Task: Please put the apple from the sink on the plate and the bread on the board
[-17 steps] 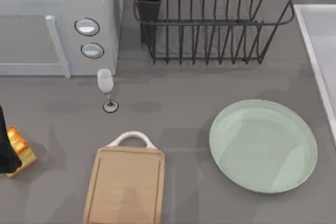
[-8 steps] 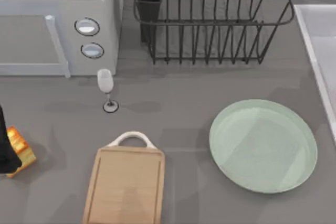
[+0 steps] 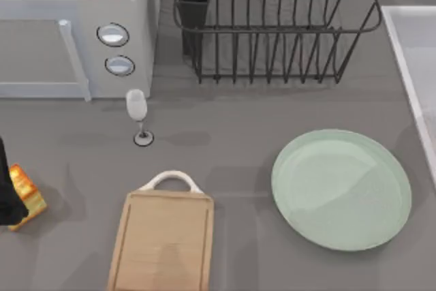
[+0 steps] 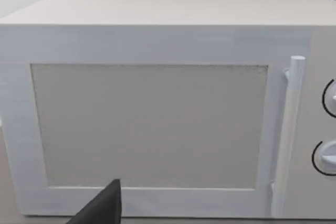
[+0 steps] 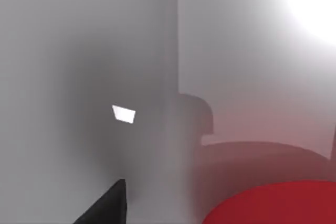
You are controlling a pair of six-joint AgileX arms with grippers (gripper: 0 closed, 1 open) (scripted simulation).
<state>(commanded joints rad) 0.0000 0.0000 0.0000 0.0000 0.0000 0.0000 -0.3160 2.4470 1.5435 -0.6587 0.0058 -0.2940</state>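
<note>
The bread [image 3: 27,192], a golden-orange slice with pale sides, sits tilted at the table's far left edge. My left gripper [image 3: 5,199] shows as a dark shape pressed against the bread's left side. The wooden board [image 3: 163,247] with its white handle lies front left of centre, with nothing on it. To its right is the mint-green plate [image 3: 340,189], also bare. A strip of the sink [image 3: 417,46] runs down the right edge. In the right wrist view the red apple [image 5: 273,205] lies close below on the sink's grey floor, beside one dark fingertip [image 5: 107,207].
A white microwave [image 3: 68,28] stands at the back left. A wine glass [image 3: 137,110] is upright just in front of it, behind the board. A black wire dish rack [image 3: 272,25] fills the back middle.
The bread and the left gripper have stayed where they were. The shading across the plate has shifted.
</note>
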